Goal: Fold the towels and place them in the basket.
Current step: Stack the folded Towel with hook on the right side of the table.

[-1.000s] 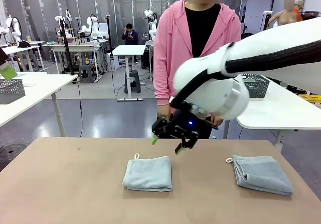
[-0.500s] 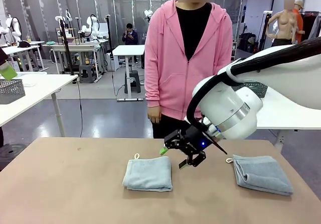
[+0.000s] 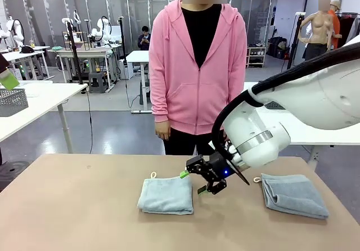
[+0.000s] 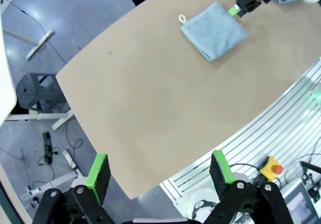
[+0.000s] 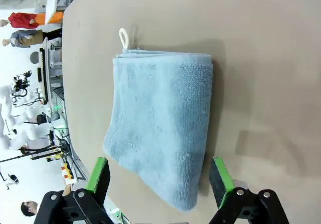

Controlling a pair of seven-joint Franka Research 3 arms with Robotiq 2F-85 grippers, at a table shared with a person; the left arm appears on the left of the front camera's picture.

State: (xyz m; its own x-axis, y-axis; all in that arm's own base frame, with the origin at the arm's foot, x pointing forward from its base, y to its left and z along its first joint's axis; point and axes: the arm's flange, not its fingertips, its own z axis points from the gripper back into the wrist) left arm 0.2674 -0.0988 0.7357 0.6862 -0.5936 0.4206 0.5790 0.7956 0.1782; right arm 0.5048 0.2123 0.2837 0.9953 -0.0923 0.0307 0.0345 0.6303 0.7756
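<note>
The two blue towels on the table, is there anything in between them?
Front view: between the middle towel and the right towel, the right gripper hangs open above bare table.

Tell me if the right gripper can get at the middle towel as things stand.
Probably yes. The right gripper hangs open just above the middle towel, at its right edge, with nothing between them. The towel lies folded on bare table, apart from the other towel.

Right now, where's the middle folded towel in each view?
Front view: middle towel lies centre-low on the table, just left of the right end effector.
Left wrist view: upper right, far off.
Right wrist view: centre, large.
Shared landmark: its white corner loop.
</note>
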